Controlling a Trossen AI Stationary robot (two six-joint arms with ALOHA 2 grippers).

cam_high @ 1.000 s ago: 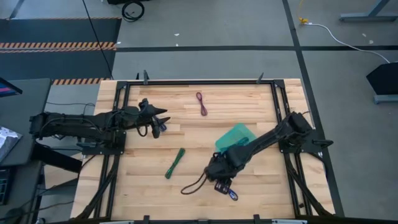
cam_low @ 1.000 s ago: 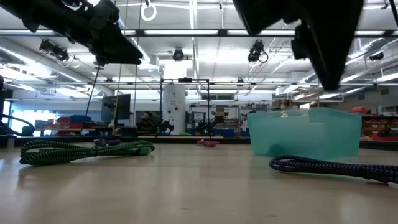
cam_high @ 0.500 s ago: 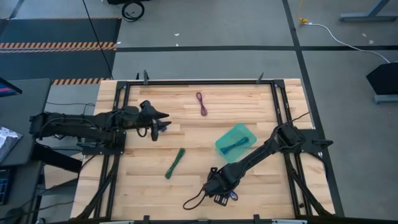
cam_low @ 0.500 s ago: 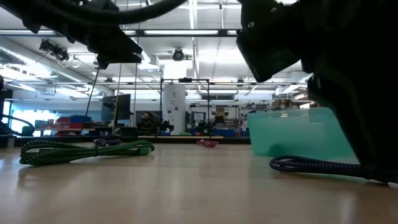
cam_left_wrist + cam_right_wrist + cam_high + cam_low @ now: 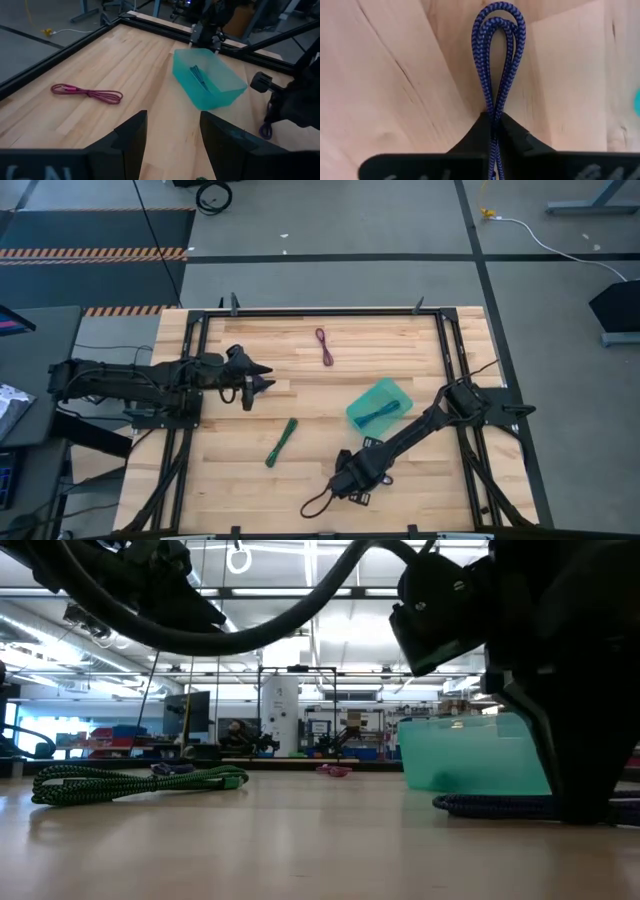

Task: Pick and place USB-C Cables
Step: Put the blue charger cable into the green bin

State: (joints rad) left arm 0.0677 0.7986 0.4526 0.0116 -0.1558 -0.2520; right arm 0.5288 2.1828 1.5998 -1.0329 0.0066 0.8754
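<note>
While your left gripper (image 5: 170,137) waits open, your right gripper (image 5: 495,131) pinches the purple-blue cable (image 5: 499,65) on the table (image 5: 240,480).

Bare wood between green cable (image 5: 281,442) and tray (image 5: 379,406) (nothing blocking).

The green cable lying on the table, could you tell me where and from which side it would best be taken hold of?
Grip the green cable across its middle, coming straight down from above. It lies flat on the bare wood as a narrow, slanted bundle, so the fingers should straddle its thin width, turned square to its slant. The left end effector, open, hovers nearest.
</note>
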